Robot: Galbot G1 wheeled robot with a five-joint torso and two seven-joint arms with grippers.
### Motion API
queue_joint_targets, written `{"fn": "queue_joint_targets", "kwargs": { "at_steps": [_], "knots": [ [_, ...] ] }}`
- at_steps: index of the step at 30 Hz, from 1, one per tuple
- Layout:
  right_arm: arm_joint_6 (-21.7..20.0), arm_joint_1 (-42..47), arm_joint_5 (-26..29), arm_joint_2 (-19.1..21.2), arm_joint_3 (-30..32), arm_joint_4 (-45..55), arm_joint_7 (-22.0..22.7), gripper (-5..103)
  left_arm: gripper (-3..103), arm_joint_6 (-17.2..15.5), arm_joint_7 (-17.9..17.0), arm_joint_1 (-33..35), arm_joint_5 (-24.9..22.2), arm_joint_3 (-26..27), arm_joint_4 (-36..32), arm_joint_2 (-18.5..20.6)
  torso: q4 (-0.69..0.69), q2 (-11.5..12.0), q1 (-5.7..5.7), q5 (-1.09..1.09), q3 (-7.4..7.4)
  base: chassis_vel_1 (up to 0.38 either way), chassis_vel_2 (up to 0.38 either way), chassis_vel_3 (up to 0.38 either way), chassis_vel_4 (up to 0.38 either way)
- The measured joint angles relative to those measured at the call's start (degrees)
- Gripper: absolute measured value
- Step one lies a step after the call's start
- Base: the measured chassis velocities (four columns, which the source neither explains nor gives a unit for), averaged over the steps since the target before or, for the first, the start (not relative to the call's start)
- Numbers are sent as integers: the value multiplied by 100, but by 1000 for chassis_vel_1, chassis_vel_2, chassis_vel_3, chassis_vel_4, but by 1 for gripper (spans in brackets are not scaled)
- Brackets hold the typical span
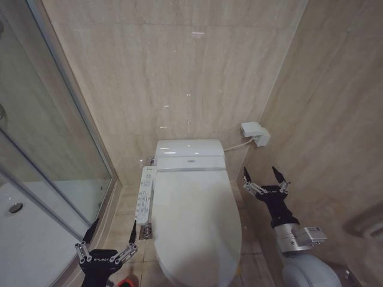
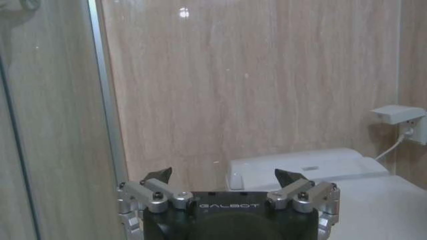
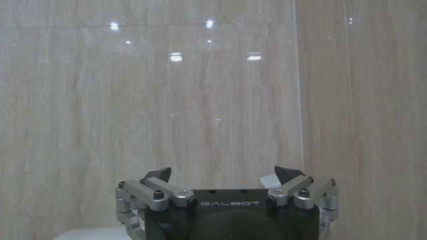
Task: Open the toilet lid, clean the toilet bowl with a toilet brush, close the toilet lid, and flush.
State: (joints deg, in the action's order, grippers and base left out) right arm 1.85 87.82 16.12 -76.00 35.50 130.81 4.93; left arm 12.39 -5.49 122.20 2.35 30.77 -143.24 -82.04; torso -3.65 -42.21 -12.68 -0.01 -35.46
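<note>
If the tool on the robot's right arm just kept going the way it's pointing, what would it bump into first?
Probably the beige tiled wall behind the toilet. The right tool, open and empty, points toward it beside the tank, with nothing visibly in between. A white wall box sits close to that line, so depth is uncertain.

Soft, even indoor light fills the bathroom, with no hard shadows. Small bright ceiling-light reflections dot the glossy beige wall tiles (image 3: 175, 57) toward 12 o'clock in both wrist views. The closed toilet lid (image 1: 194, 221) shows a mild sheen. The wrist views look slightly soft; the head view's edges bend outward.
</note>
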Motion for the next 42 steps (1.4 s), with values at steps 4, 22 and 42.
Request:
{"fn": "queue_joint_targets", "kwargs": {
  "at_steps": [4,22,42],
  "knots": [
    [86,-50,-75,-68,-64,-100,-13,100,100,0,0,0,0,0,0,0,-1,0,2,0,1,-16,9,6,-10],
    [455,-353,-284,-489,86,-651,6,100,100,0,0,0,0,0,0,0,-1,-1,3,1,1,6,-5,-8,5],
    [-108,-285,-8,-151,197,-289,79,100,100,0,0,0,0,0,0,0,-2,-1,3,0,1,0,0,0,0]
  ]
}}
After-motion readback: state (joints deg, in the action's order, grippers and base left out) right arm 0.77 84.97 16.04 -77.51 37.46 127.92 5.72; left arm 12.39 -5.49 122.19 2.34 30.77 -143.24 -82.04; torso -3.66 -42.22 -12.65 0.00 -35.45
